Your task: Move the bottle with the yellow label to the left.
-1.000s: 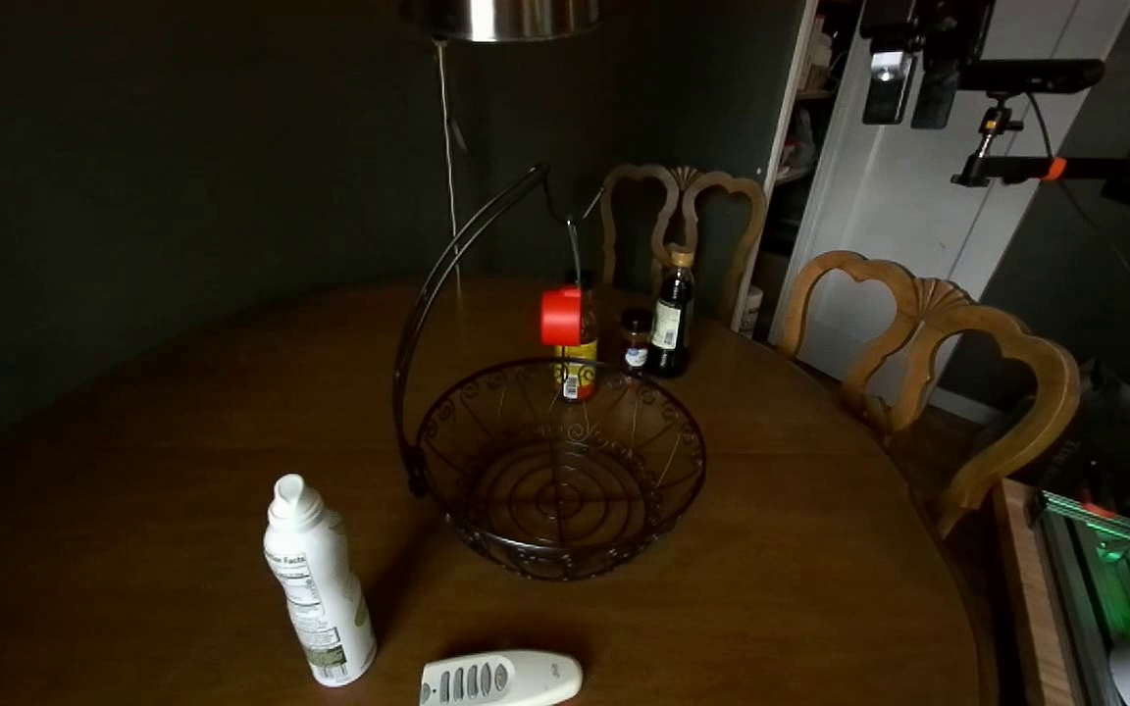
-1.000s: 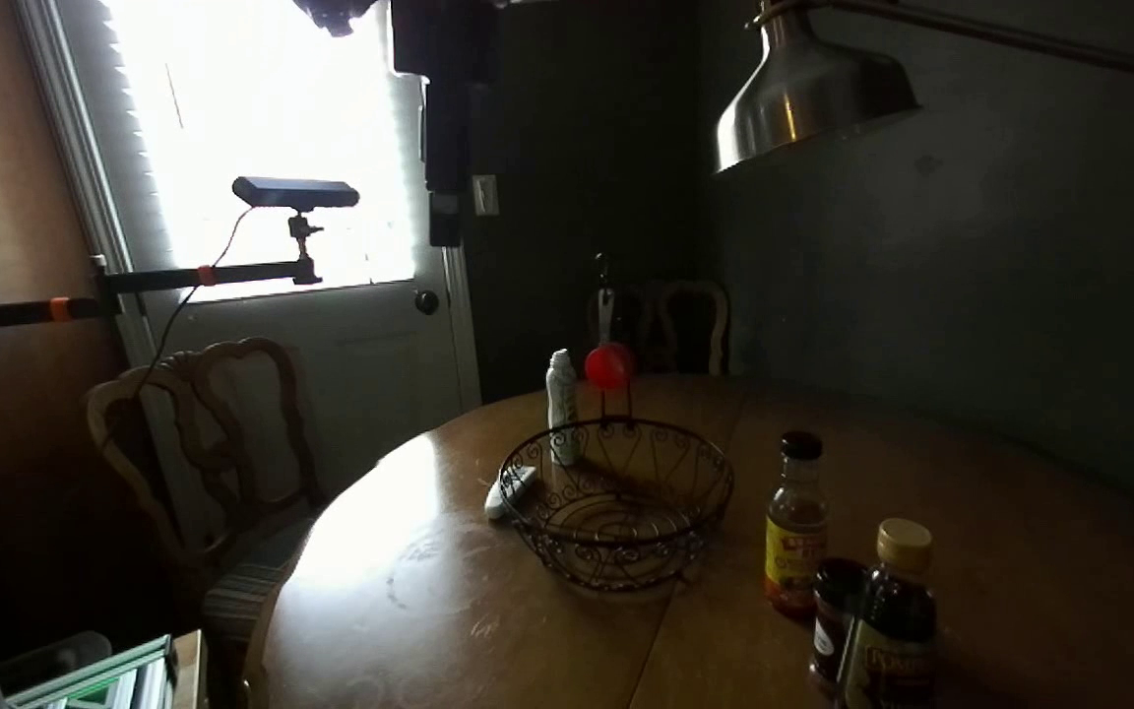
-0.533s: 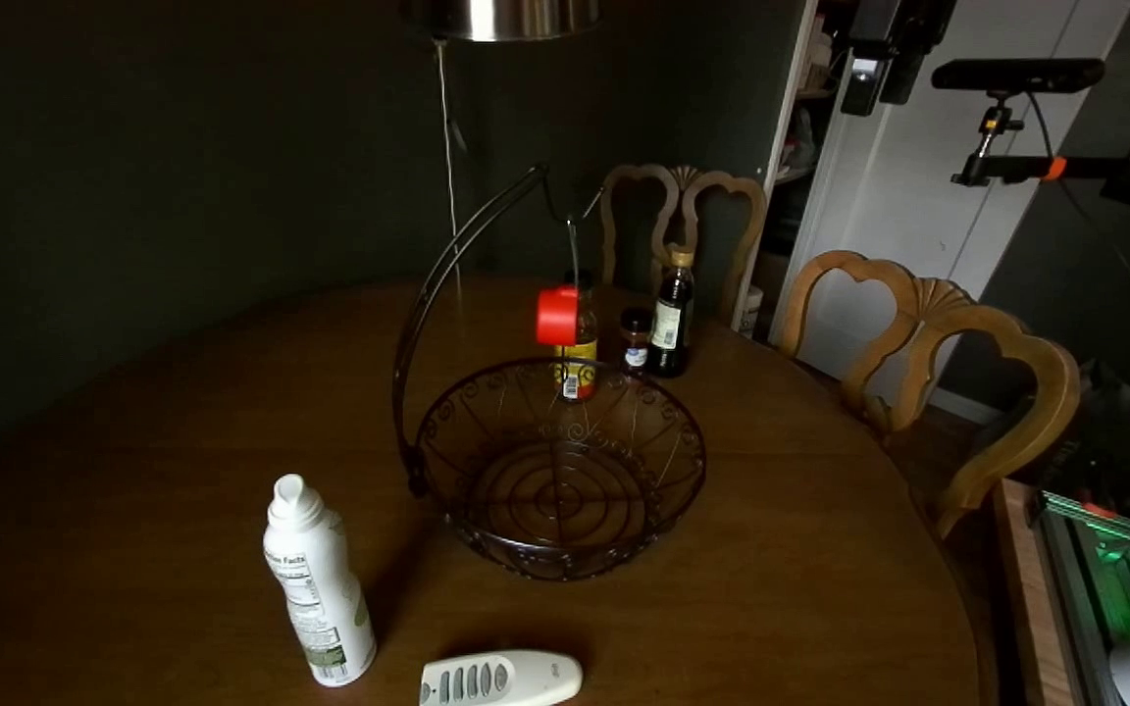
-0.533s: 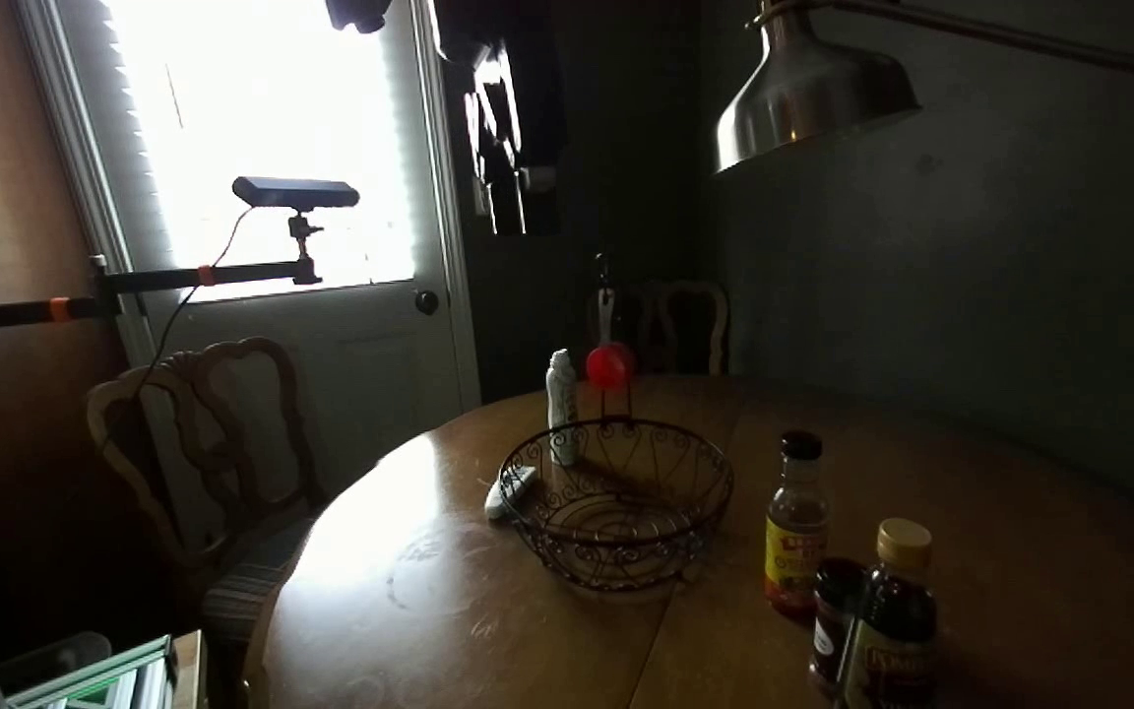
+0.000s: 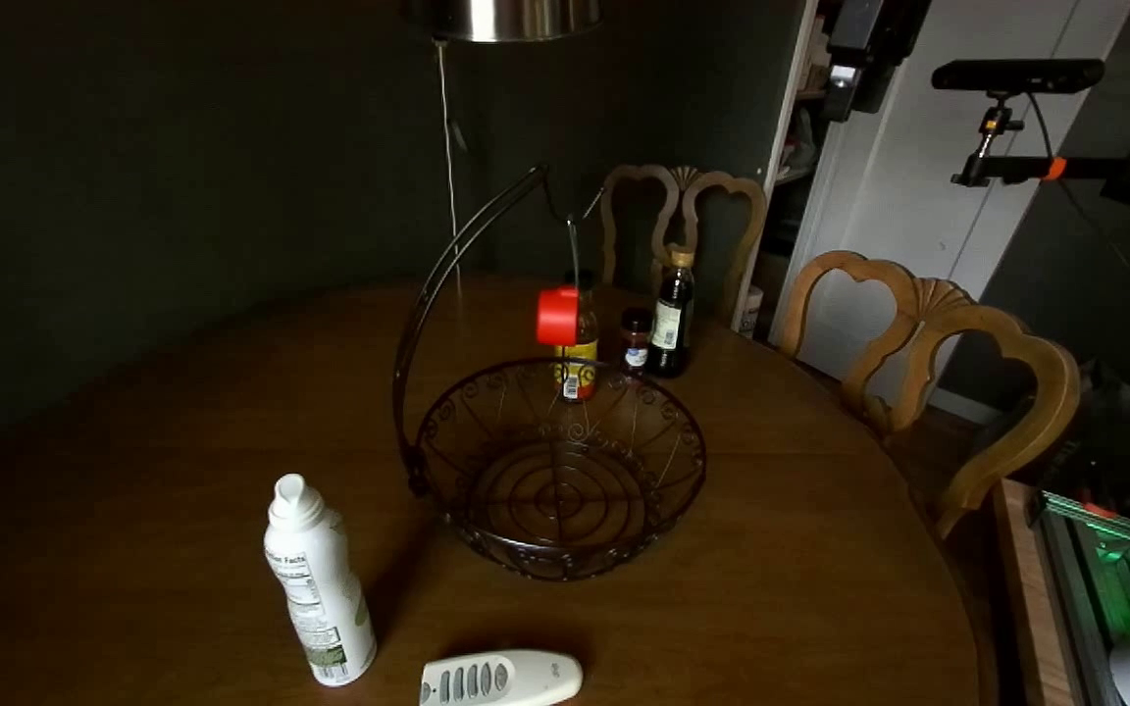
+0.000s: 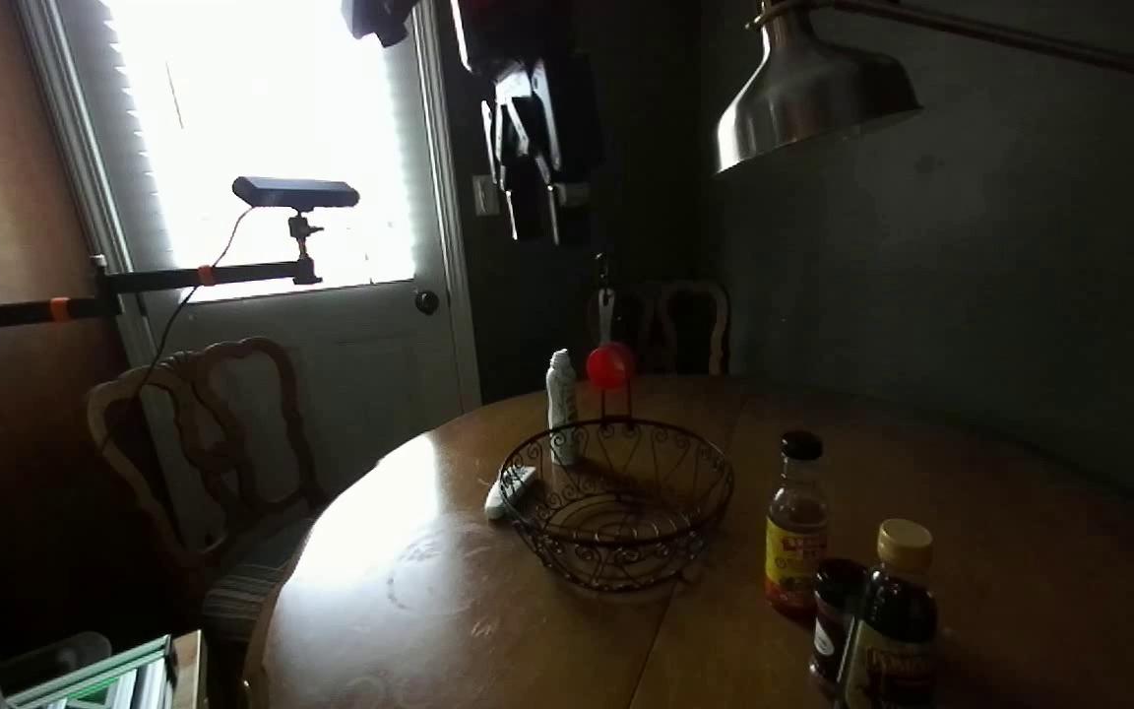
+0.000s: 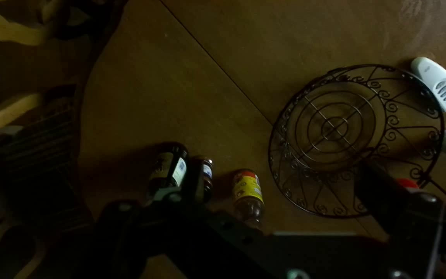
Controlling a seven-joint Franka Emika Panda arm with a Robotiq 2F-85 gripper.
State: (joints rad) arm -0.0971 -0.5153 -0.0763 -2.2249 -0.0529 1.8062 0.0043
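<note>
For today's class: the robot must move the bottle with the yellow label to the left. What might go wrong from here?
The open hand might knock over the jar, which stands close to the bottle with the yellow label. The basket stands on the bottle's other side, so it may get bumped too. The hanging red cup might swing if brushed.

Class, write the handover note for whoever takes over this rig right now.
The black two-fingered gripper is open and empty, raised clear of the round brown wooden table.
The black-capped glass bottle with the yellow label stands upright on it, between the round dark wire basket and a small dark jar.
Done: nothing gripped yet.
To do: probably lower, grip the bottle, move it left, release.
</note>
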